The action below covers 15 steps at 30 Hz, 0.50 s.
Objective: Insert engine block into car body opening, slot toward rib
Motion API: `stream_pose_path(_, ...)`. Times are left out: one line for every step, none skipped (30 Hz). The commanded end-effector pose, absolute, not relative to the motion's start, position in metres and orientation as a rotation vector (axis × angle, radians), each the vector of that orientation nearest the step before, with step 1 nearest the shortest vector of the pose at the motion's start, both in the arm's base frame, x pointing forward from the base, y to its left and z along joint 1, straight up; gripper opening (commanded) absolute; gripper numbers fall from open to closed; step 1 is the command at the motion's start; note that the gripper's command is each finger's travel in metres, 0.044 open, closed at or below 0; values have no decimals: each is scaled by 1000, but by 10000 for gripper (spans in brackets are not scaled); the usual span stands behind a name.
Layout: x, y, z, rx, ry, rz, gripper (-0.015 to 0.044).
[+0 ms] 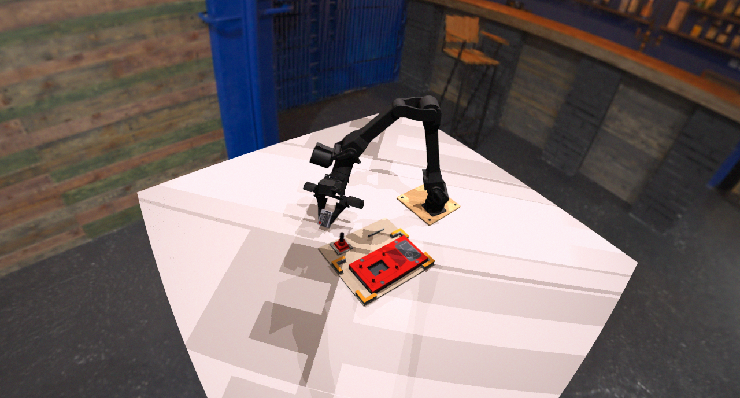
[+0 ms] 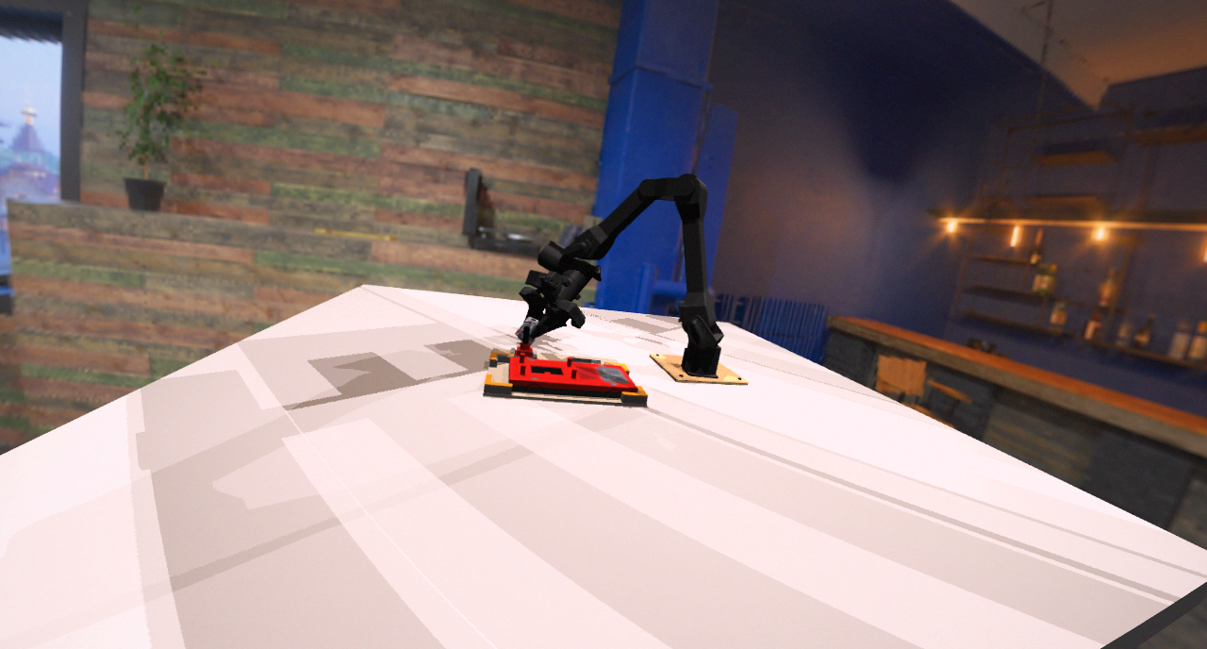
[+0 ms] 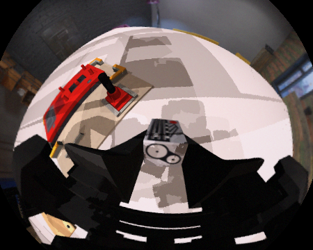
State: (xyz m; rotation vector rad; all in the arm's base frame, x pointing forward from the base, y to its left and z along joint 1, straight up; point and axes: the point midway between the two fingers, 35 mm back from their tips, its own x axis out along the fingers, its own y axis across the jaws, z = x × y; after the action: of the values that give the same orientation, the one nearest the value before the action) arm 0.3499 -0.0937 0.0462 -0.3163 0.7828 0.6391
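My gripper (image 1: 325, 218) (image 2: 529, 331) (image 3: 164, 135) is shut on the engine block. The grey engine block (image 3: 163, 153) has a dark ribbed top with a red spot and two round discs on the side facing the wrist camera. It hangs above the table, beyond the board's far left corner in the top view, and is off the car body. The red car body (image 1: 371, 279) (image 2: 582, 381) (image 3: 69, 101) lies flat with its square opening (image 1: 378, 267) empty. A small red bump shows at the opening's edge. The block's slot side cannot be made out.
The board (image 1: 356, 229) (image 3: 100, 122) carries orange corner brackets (image 1: 367, 296) (image 3: 119, 72) around the car body. A red piece with an upright black knob (image 1: 341, 238) (image 3: 106, 82) stands on the board's corner, close to my gripper. A thin dark rod (image 1: 376, 232) lies on the board.
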Motion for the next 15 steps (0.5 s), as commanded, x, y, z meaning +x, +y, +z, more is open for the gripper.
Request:
stream_pose_path(348,-92,38,-311,784,645,0)
stream_pose_path(348,-92,38,-311,784,645,0)
stream_pose_path(349,-93,40,-311,784,645,0)
stream_pose_path(350,-93,43,-311,784,645,0)
stream_pose_path(351,-93,44,-315,774,642,26)
stream_pose_path(351,-93,44,-315,774,642,53)
stream_pose_path(351,-93,44,-315,774,642,79)
stream_pose_path(351,-93,44,-315,774,642,105)
stream_pose_path(351,-93,44,-315,774,642,131)
stream_pose_path(351,-93,44,-315,774,642,157)
stream_pose_path(351,-93,44,-315,774,642,184)
stream_pose_path(351,-93,44,-315,774,642,210)
stream_pose_path(351,-93,44,-315,774,642,236)
stream_pose_path(351,-93,44,-315,774,642,263)
stream_pose_path(351,-93,44,-315,774,642,289)
